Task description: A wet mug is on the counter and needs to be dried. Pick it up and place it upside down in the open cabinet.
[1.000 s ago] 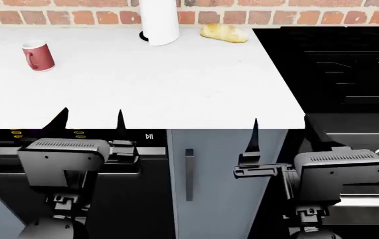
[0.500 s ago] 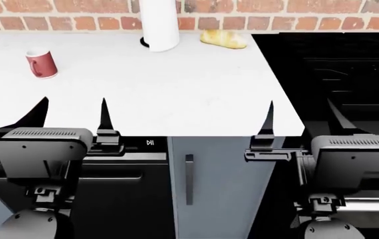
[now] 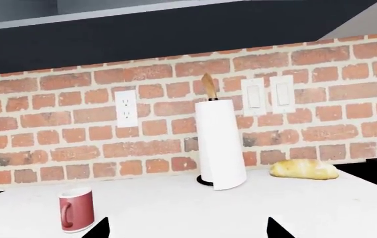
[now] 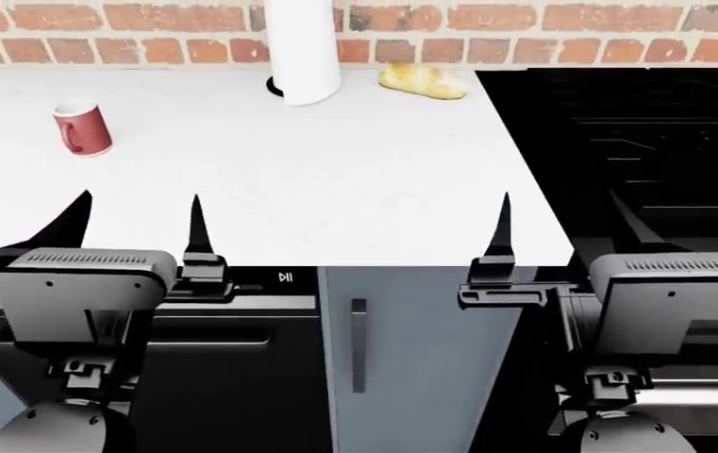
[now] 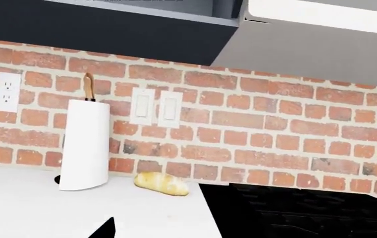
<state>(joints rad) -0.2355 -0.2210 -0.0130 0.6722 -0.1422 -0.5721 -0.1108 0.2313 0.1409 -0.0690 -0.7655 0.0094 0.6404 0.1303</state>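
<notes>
The dark-red mug (image 4: 84, 128) stands upright on the white counter (image 4: 333, 189) at the far left, its handle showing; the left wrist view has the mug (image 3: 76, 210) low on the counter (image 3: 195, 213), beside one fingertip. My left gripper (image 4: 139, 212) hovers over the counter's front edge, short of the mug, open and empty. My right gripper (image 4: 560, 212) is open and empty at the counter's right front corner, one finger dark against the stovetop. A dark wall cabinet (image 5: 109, 25) hangs above the brick wall; I cannot tell whether it is open.
A tall white paper-towel roll (image 4: 303, 47) and a bread loaf (image 4: 425, 80) sit at the back by the brick wall (image 4: 144, 38). The black stovetop (image 4: 660, 132) adjoins the counter on the right. Grey base cabinets (image 4: 409, 359) and a dark appliance front lie below.
Both grippers have risen to the counter's front edge and moved apart, the left leftward and the right rightward. The head view has shifted slightly. The mug stays where it was.
</notes>
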